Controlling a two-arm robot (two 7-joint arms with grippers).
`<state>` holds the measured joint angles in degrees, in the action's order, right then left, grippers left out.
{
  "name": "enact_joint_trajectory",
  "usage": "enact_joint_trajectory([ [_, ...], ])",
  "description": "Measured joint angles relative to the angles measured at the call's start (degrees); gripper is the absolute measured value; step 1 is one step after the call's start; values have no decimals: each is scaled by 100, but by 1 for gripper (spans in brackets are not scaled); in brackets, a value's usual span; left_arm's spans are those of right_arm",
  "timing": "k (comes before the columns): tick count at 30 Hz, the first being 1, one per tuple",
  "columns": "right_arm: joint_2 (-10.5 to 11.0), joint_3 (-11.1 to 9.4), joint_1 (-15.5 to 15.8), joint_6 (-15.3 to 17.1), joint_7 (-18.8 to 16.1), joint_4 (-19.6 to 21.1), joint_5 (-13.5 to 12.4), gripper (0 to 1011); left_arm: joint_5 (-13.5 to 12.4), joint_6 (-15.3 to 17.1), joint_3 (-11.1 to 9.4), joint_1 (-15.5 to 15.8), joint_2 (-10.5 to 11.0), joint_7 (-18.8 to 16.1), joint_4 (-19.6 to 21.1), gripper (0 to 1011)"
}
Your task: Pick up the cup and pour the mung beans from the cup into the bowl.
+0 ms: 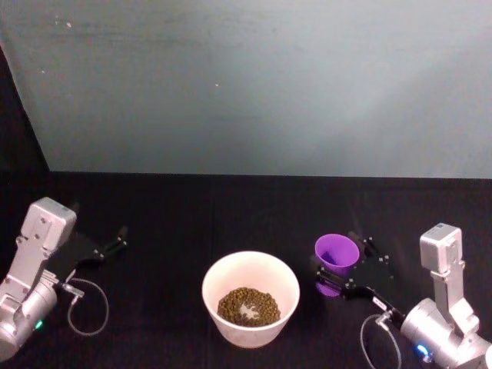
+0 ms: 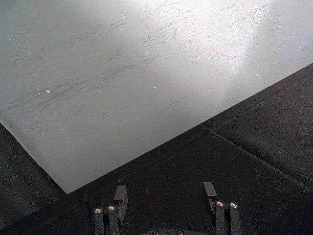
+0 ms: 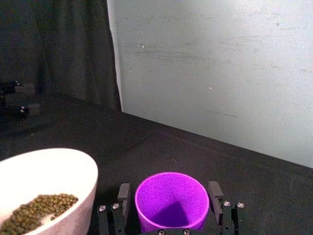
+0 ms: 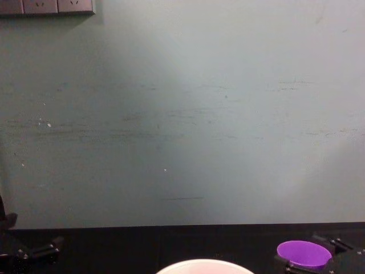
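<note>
While the left gripper (image 2: 166, 198) sits spread apart at the frame's lower left, the right gripper (image 1: 344, 274) is open around the upright cup (image 1: 337, 255) at lower right, just beside the bowl (image 1: 250, 270), bottom centre, where the mung beans (image 1: 247, 306) lie.

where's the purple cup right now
In the head view the cup stands upright on the black table, to the right of the bowl of mung beans, between the fingers of the right gripper.
</note>
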<state>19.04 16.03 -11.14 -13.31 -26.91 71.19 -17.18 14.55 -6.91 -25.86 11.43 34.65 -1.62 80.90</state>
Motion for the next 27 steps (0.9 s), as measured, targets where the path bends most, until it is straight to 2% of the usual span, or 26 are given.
enact_joint_trajectory([
  [9,114,-80,235,174,10,664,-184,1002,0,0,0,0,0,0,0,1003],
  [15,205,-144,461,415,258,1225,-175,1002,0,0,0,0,0,0,0,1003],
  [22,264,-434,907,680,723,1953,-170,1002,0,0,0,0,0,0,0,1003],
  [27,256,-631,1133,803,960,2226,-153,1002,0,0,0,0,0,0,0,1004],
])
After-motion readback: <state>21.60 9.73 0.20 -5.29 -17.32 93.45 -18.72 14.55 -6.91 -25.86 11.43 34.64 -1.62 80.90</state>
